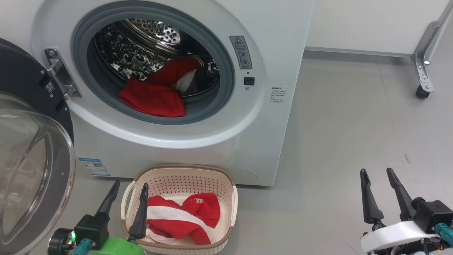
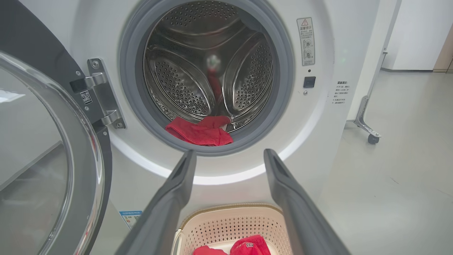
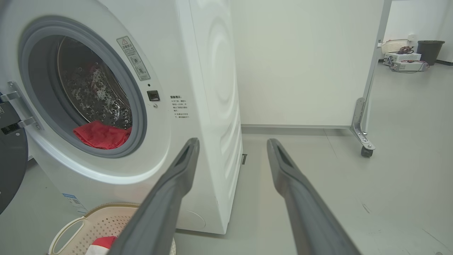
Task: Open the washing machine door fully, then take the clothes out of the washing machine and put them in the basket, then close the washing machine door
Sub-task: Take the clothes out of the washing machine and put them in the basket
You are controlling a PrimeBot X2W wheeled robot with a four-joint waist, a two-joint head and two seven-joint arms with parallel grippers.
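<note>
The washing machine door (image 1: 32,148) stands swung wide open at the left of the washing machine (image 1: 219,148), its glass bowl facing outward. Just right of the door, before the machine's lower left front, the left gripper (image 1: 131,184) hovers with its two fingers spread apart and nothing between them. The basket (image 1: 184,167) sits on the floor (image 1: 336,124) close against the machine's front, under the round opening. The gripper's inner finger crosses the basket's left rim in the head view.

One red-and-white heap of basket clothes (image 1: 184,216) lies just beside that finger. A second heap, the drum clothes (image 1: 155,95), rests at the front lip of the steel drum (image 1: 141,53), up and beyond the left gripper. I cannot tell how many pieces each heap holds.

Well to the right of the machine, the right gripper (image 1: 376,171) hangs over bare floor, fingers parted and empty, far from both heaps.

Counted: one door, one basket, two heaps, two grippers.
</note>
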